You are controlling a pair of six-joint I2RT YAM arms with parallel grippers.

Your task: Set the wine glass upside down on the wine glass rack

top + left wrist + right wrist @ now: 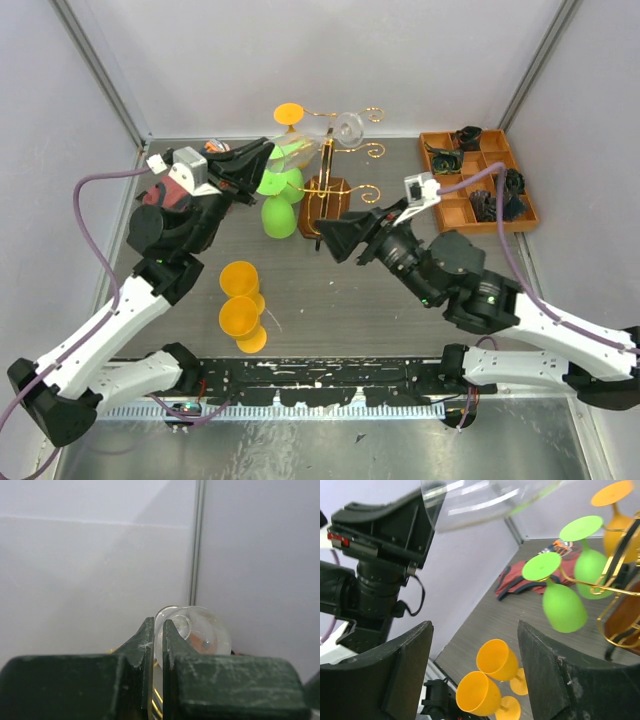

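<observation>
— What is on the bench [330,300]?
— The wine glass rack [328,192] stands toward the back. Green glasses [279,216] hang upside down on its arms.
— And the tools?
— The left tool [268,158] is clenched on the clear wine glass [345,127], which is tilted at the rack's top arms. The right tool [335,235] is released, near the wooden base, and holds nothing.

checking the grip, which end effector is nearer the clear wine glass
Left. The left end effector is shut on the clear glass; the right end effector is open, in front of the rack, apart from the glass.
</observation>
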